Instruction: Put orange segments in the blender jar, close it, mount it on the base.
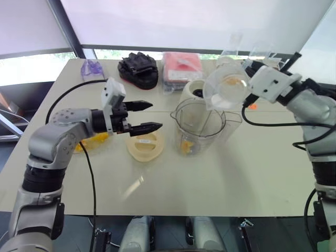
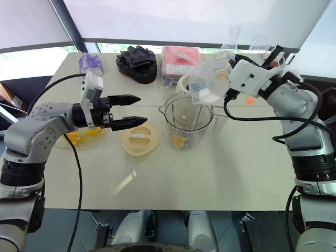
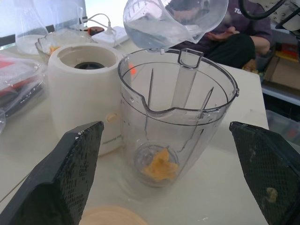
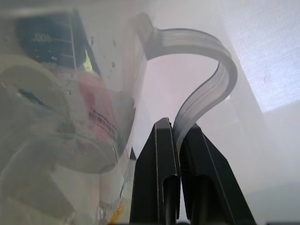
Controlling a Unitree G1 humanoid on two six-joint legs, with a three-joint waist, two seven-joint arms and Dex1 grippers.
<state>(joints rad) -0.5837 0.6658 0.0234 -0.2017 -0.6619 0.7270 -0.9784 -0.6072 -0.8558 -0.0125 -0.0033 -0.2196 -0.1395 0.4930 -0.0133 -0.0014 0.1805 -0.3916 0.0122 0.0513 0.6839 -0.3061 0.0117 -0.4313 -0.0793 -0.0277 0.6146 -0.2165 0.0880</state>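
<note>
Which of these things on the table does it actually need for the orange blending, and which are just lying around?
Needed:
- blender jar, orange segments already inside
- base
- cream lid
- clear measuring cup, tilted over the jar, held by the right gripper
- dish of orange pieces

Lying about:
- black glove
- pink packet
- purple clear item

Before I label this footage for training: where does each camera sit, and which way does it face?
Left eye, right eye: on the head, looking down over the table; both arms show.
Left wrist: along the open left gripper, facing the blender jar with orange segments inside, and the base.
Right wrist: along the right gripper, shut on a clear jug's handle.
Shared: the head views and left wrist view show the jug tilted above the jar.
</note>
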